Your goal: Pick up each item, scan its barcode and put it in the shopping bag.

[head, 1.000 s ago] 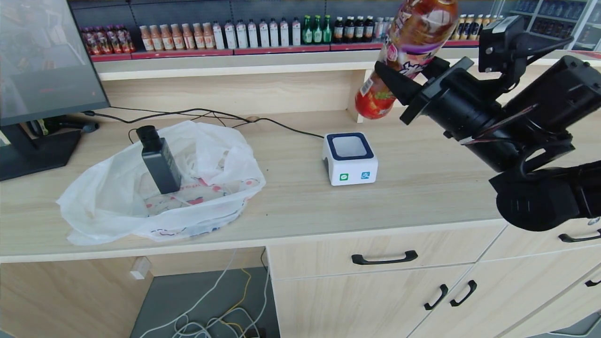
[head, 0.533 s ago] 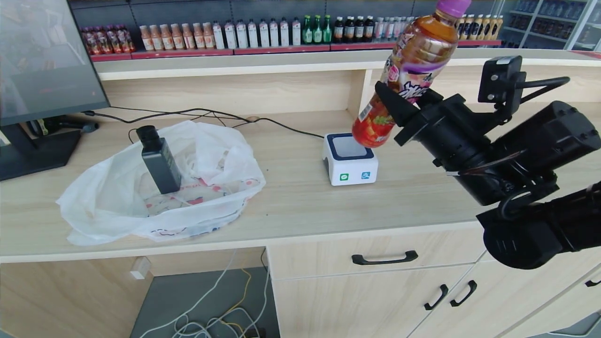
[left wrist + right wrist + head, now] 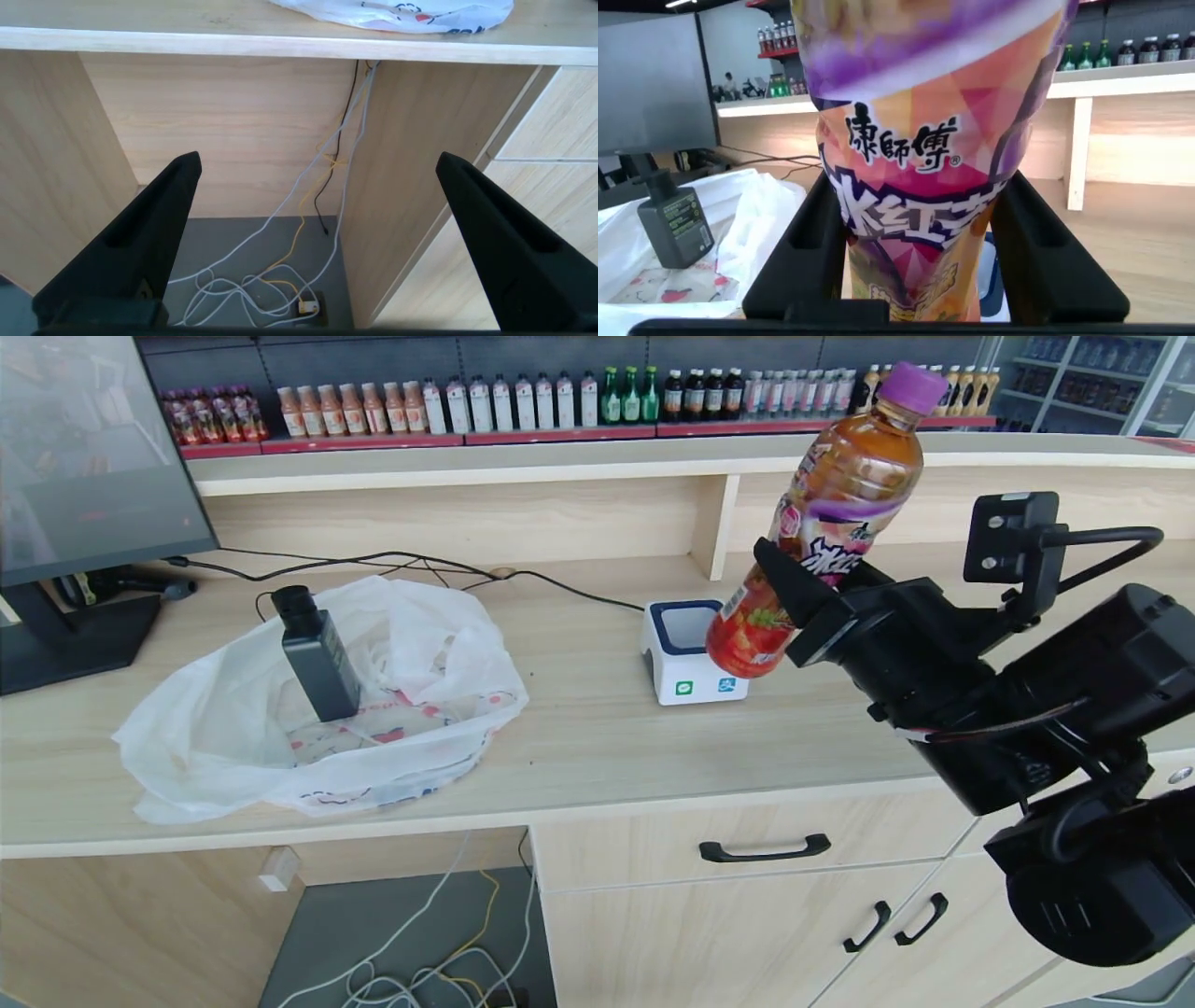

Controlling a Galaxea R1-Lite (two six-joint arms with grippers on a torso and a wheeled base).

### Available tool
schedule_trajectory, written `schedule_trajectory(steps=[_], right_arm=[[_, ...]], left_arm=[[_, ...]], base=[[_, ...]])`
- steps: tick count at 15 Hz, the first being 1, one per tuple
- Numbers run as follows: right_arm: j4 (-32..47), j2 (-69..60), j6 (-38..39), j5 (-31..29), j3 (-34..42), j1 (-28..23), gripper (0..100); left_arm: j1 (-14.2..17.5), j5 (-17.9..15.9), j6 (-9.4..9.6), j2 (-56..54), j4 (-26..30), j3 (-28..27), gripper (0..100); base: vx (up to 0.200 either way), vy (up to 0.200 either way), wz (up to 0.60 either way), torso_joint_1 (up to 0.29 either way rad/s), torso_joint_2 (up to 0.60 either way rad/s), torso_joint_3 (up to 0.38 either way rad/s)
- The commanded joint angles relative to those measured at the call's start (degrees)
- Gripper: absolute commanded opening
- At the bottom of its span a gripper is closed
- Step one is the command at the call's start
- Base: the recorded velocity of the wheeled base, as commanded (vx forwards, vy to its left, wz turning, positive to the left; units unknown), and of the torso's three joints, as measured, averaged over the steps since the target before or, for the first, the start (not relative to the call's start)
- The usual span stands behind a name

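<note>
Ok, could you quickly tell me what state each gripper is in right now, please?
Left gripper: open, holding nothing.
Right gripper: closed on the bottle.

The right arm extends from 4 o'clock toward 10 o'clock; the right gripper clamps a bottle. The left gripper has its jaws wide apart.

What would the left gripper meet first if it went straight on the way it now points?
Probably the cables hanging under the counter, which lie almost midway across the open left gripper. The wooden back panel is behind them. Depth is unclear, so it might pass beside them.
</note>
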Motion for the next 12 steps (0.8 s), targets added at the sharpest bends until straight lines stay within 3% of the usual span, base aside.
schedule_trajectory(steps=[1, 12], right_arm=[[-0.06, -0.83, -0.10, -0.01, 0.64, 0.20, 0], [-0.06, 2.78, 0.87, 0.25, 0.47, -0.15, 0]], left_arm=[[0.01, 0.01, 0.00, 0.01, 0.00, 0.00, 100], [0.01, 0.01, -0.18, 0.01, 0.00, 0.00, 100]], base=[[0.000, 0.000, 0.00, 0.000, 0.00, 0.000], [0.000, 0.000, 0.00, 0.000, 0.00, 0.000]])
